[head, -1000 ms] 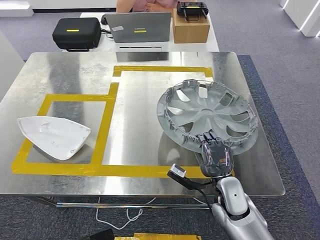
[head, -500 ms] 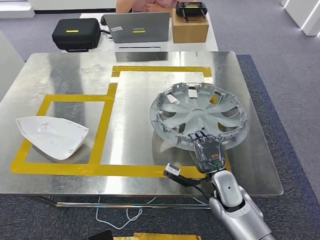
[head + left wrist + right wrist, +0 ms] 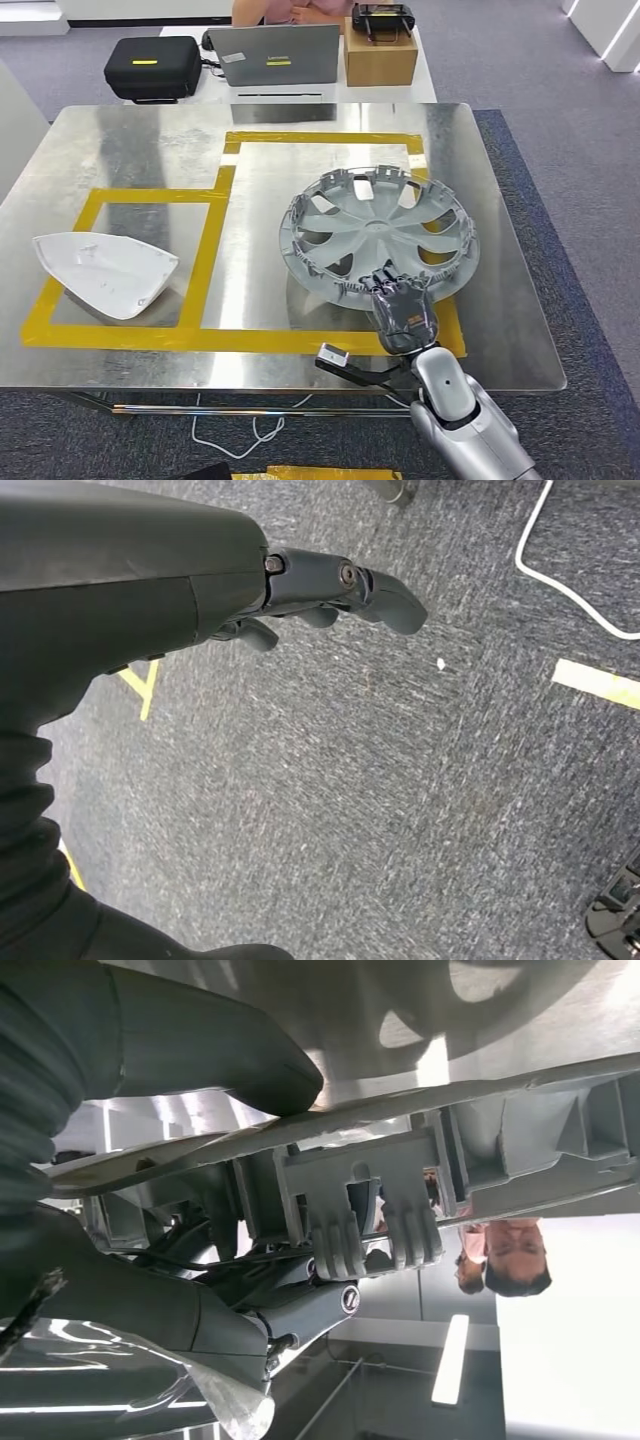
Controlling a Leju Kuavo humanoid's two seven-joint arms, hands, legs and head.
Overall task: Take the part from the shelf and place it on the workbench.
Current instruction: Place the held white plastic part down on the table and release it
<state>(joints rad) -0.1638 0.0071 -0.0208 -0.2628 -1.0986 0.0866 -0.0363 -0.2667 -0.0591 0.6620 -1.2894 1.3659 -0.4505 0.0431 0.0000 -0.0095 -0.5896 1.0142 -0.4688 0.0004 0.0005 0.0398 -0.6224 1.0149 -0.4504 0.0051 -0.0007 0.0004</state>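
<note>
Leftward shifted one hubcap (image 3: 377,228), right hand (image 3: 402,310) gripping; one white cover (image 3: 106,273).

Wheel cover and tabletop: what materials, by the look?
Wheel cover: likely moulded plastic with a matte silver-grey finish; thin spokes, and moulded clips and ribs on its rim in the right wrist view. Tabletop: looks like bare sheet metal, steel or aluminium, semi-gloss; it shows blurry reflections and scuffs.

White curved shell (image 3: 106,273) lay across the left edge of the left yellow tape outline (image 3: 204,262). Behind the table: black case (image 3: 152,66), grey laptop (image 3: 273,55), cardboard box (image 3: 380,55), a seated person (image 3: 290,11).
</note>
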